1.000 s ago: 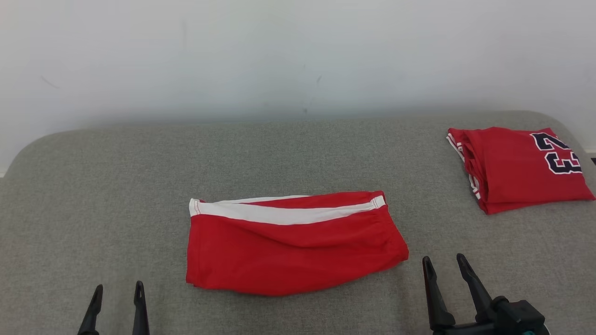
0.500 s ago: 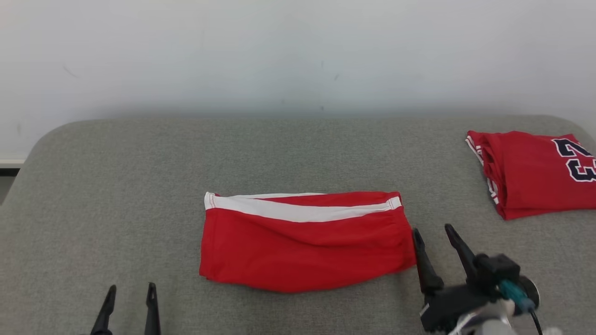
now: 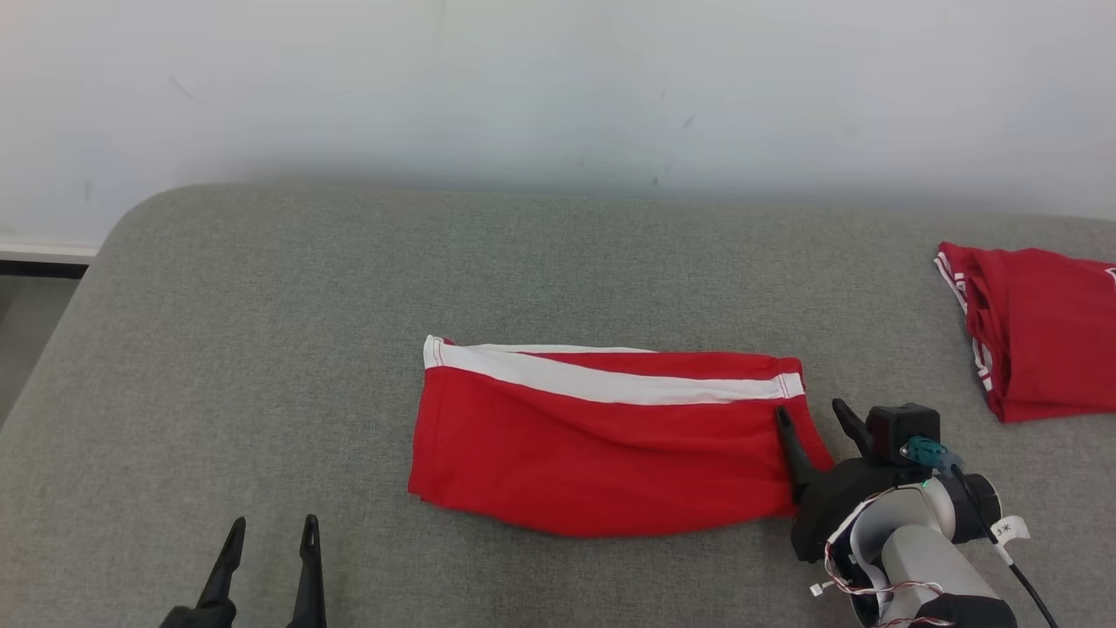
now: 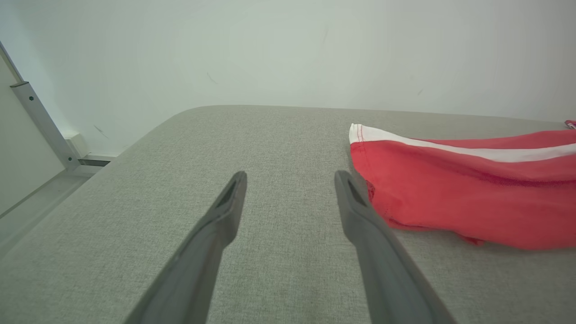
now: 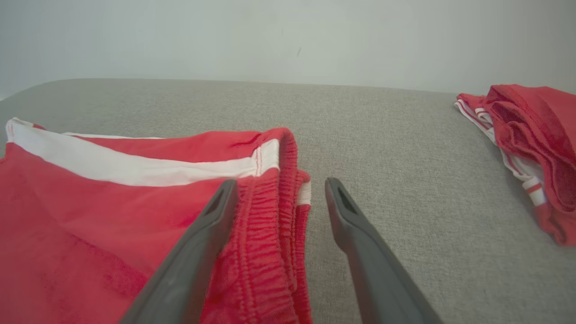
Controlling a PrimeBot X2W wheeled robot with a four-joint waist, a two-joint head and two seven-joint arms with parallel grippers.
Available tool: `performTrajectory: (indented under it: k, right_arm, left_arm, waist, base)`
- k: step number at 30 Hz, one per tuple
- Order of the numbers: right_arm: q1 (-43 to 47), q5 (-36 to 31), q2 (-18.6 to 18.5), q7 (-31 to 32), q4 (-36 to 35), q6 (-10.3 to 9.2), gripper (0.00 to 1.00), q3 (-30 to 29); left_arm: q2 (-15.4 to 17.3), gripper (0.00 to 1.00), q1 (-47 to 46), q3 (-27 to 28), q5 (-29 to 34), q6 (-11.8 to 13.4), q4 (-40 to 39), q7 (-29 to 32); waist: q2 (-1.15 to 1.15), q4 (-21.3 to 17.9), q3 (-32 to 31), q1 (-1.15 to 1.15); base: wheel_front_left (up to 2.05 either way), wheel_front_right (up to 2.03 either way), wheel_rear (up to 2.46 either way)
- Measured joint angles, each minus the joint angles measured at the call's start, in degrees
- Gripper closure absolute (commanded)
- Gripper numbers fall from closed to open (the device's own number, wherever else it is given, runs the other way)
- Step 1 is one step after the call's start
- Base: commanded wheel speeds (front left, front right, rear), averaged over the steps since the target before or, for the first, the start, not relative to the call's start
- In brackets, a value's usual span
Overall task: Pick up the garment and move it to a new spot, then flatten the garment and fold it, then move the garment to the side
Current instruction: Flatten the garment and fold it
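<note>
Right gripper (image 3: 813, 419), jaws wide and gripping nothing, straddles the waistband end of the folded red shorts (image 3: 602, 445) at their 3 o'clock — left gripper (image 3: 273, 528) gapes empty at 7 o'clock.

A bare white wall (image 3: 558, 78), grey fabric-covered tabletop (image 3: 261, 349) and metal frame rail (image 4: 42, 123) marked this as a plain test lab.

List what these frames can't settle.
- Second red garment: in the head view the right edge cuts it off, so most of its print is unseen.
- Red shorts: in the right wrist view the bottom and left edges cut them off; the top cloth hides the layers underneath.
- Right claw: open, straddling the waistband; contact with the cloth is unclear because its own finger covers the spot.
- Left claw: in the head view the bottom edge cuts off its base.
</note>
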Motion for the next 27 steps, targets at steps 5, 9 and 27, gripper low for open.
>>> performTrajectory:
  k: [5, 9, 27]
  right_arm:
    - [-3.3, 1.0, 0.0, 0.9, 8.8, 0.00, 0.00, -1.3]
    - [-5.4, 3.2, 0.2, 1.7, 16.0, 0.00, 0.00, -2.1]
    - [-9.9, 9.8, -4.6, 0.8, 22.0, 0.01, 1.00, 3.6]
  left_arm:
    - [-0.5, 0.00, -0.8, 0.2, 0.5, -1.0, 1.1, 0.0]
    - [-0.9, 0.00, -1.3, 0.3, 1.0, -1.7, 1.8, 0.0]
    - [-1.7, 0.00, -1.7, 2.5, 1.9, -2.9, 2.6, 0.0]
  waist:
    - [0.00, 0.9, 0.1, 0.00]
    - [0.01, 1.6, 0.2, 0.00]
    - [0.00, 0.1, 0.0, -0.01]
  base:
    - [0.00, 0.00, 0.00]
    - [0.00, 0.00, 0.00]
    - [0.00, 0.00, 0.00]
